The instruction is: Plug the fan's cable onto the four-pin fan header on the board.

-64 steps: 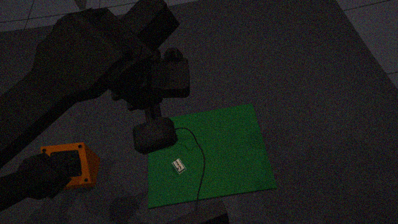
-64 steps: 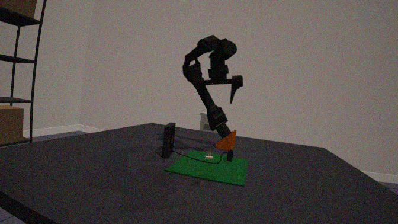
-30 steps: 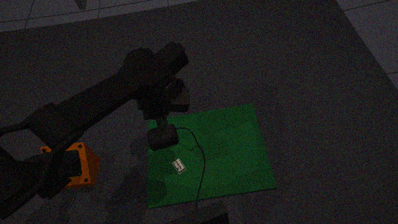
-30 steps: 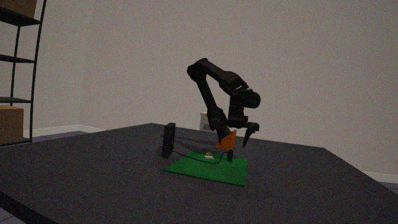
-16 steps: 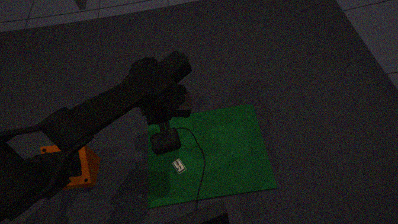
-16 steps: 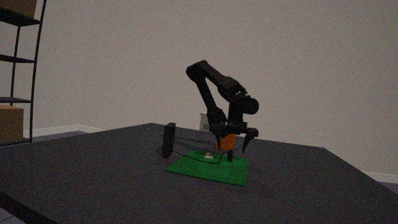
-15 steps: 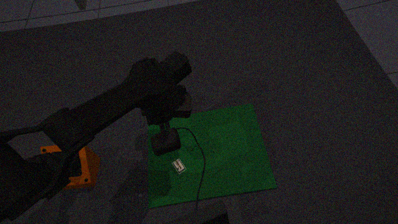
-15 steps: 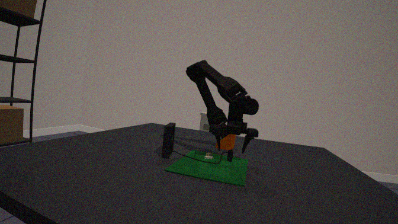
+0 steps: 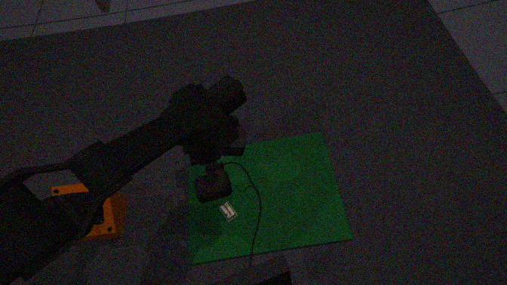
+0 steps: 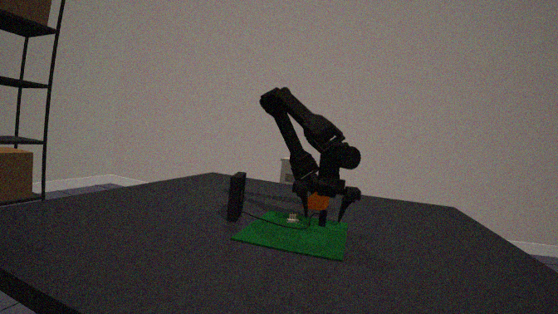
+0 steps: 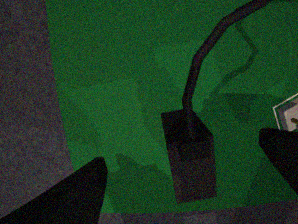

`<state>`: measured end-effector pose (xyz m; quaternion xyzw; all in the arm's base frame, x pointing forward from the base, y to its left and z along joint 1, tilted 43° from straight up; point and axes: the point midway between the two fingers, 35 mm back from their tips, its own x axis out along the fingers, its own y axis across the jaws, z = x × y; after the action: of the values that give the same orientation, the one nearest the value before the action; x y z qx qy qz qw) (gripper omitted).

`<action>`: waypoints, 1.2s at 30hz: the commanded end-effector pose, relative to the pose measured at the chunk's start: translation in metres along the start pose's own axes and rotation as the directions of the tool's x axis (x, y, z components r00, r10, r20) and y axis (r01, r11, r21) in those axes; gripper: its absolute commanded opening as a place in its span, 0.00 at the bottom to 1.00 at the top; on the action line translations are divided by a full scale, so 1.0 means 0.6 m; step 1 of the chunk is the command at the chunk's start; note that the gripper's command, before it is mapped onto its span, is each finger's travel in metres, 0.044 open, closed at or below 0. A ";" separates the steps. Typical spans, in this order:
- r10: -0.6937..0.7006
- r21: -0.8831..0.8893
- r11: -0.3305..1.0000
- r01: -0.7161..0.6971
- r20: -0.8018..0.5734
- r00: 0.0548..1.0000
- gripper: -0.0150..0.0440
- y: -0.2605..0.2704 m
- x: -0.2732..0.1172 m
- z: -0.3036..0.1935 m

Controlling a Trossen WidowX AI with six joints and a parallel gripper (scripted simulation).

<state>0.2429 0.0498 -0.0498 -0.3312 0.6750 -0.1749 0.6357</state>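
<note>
The cable's dark plug [image 10: 322,223] [image 11: 196,175] stands upright on the green board [image 9: 298,211] [image 10: 299,244] [image 11: 100,30]; the arm hides it in the top view. Its black cable [image 9: 260,203] [image 11: 196,62] leaves the top in a curve. The white four-pin header [image 9: 228,212] [image 10: 292,220] [image 11: 290,116] stands apart from the plug, with bare pins. My gripper [image 10: 323,218] [image 11: 182,151] is open and empty. Its fingers point down with the plug between them, a gap showing on each side in the wrist view.
The black fan [image 10: 237,197] stands upright beside the board, with the cable running to it. An orange bracket [image 9: 120,211] [image 10: 318,201] is by the arm's base. A shelf rack [image 10: 47,104] stands behind the dark table [image 10: 124,249] at the left.
</note>
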 end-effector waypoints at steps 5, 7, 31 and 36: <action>-0.001 -0.001 1.000 0.001 -0.003 1.000 0.91 0.000 0.002 -0.001; -0.001 -0.001 1.000 0.001 -0.003 1.000 0.82 0.000 0.002 -0.001; -0.005 -0.010 1.000 0.005 -0.006 1.000 0.25 0.001 -0.082 -0.001; -0.004 0.042 0.999 0.004 -0.006 1.000 0.25 -0.003 -0.080 0.002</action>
<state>0.2415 0.0819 -0.0160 -0.3345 0.6742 -0.1765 0.6344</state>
